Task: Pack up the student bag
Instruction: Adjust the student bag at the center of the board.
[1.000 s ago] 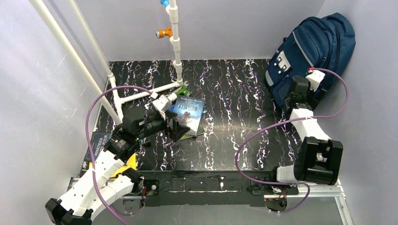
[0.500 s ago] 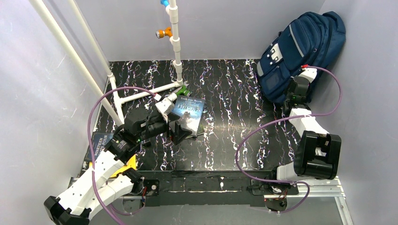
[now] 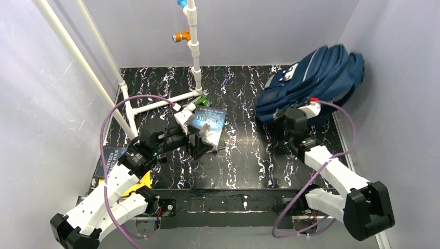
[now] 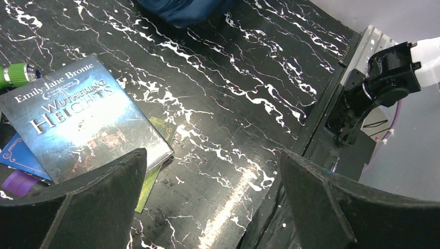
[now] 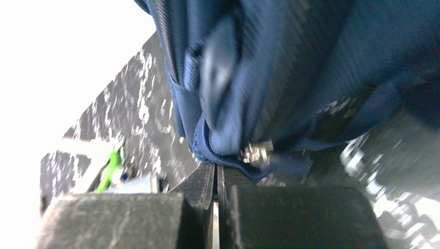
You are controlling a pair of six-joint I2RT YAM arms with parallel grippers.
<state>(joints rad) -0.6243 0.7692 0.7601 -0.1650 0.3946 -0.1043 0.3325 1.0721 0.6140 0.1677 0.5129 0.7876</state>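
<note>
Compared with one second ago, the student bag [image 3: 311, 78] has left the rear right corner and now leans tipped toward the left over the rear right part of the tabletop [image 3: 249, 155], its outline blurred. Note that your right hand [image 3: 284, 111] has swung leftward with it; its jaws are pressed together on a fold of navy fabric at the bag's lower edge. Your left hand [image 3: 198, 144] is spread wide, holding nothing, low over the tabletop just beside the Wuthering Heights book [image 3: 209, 124].
</note>
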